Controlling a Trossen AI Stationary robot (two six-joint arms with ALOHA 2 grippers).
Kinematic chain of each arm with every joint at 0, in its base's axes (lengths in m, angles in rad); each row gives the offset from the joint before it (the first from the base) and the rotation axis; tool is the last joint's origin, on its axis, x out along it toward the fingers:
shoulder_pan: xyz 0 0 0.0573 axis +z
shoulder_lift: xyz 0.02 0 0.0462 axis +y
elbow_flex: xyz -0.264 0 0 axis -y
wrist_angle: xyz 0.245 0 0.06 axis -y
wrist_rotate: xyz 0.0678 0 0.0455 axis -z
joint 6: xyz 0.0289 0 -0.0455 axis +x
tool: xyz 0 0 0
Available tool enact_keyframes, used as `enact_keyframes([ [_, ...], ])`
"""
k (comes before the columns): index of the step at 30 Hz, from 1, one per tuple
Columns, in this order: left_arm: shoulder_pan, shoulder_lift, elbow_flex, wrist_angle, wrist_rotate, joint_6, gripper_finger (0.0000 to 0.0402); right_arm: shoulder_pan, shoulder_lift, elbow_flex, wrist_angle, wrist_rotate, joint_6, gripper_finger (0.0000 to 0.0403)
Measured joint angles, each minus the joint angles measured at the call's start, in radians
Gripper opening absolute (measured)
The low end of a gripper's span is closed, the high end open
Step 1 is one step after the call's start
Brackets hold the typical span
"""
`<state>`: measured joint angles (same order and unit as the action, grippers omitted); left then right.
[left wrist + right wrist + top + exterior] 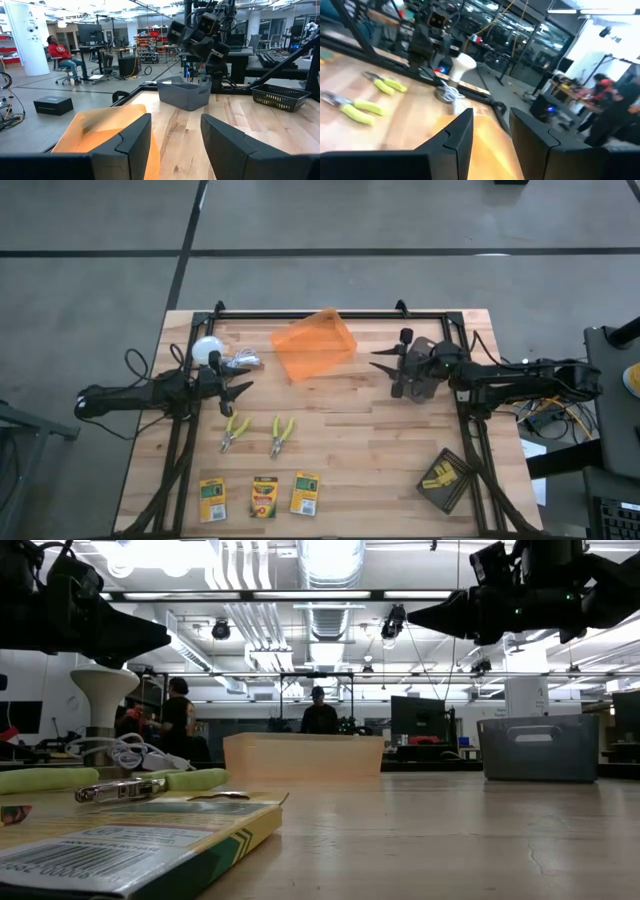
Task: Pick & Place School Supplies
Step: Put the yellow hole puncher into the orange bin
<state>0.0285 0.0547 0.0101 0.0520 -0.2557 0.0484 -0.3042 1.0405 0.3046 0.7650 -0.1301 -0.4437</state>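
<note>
Progress, near to far. At the 6 o'clock edge of the wooden tabletop, three flat yellow-and-green crayon boxes lie in a row; beyond them rest two yellow-handled pliers. A dark mesh tray at 4 o'clock holds small yellow blocks (count unclear). The translucent orange bin at 12 o'clock appears empty, so placing seems not yet begun. The left pincer at 9 o'clock and right pincer at 2 o'clock both hover with fingers apart, holding nothing.
</note>
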Motion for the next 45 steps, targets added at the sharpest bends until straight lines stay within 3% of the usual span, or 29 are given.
enact_keyframes([
  [5, 0.0, 0.0, 0.0, 0.0, 0.0, 0.0, 0.0179, 0.0, 0.0, 0.0, -0.001, 0.001, -0.01, 0.0116],
  [11, 0.0, 0.0, 0.0, 0.0, 0.0, 0.0, 0.0179, 0.0, 0.0, 0.0, -0.006, 0.0, 0.263, 0.0115],
  [21, 0.0, 0.0, 0.0, 0.0, 0.0, 0.0, 0.0179, -0.022, -0.096, 0.0, -0.013, 0.031, 0.167, 0.0117],
  [31, 0.0, 0.0, 0.0, 0.0, 0.0, 0.0, 0.0179, -0.025, -0.336, 0.0, -0.521, 0.043, 0.343, 0.0107],
  [45, 0.0, 0.0, 0.0, 0.0, 0.0, 0.0, 0.0179, -0.017, -0.509, -0.004, -0.55, 0.055, 0.325, 0.0106],
])
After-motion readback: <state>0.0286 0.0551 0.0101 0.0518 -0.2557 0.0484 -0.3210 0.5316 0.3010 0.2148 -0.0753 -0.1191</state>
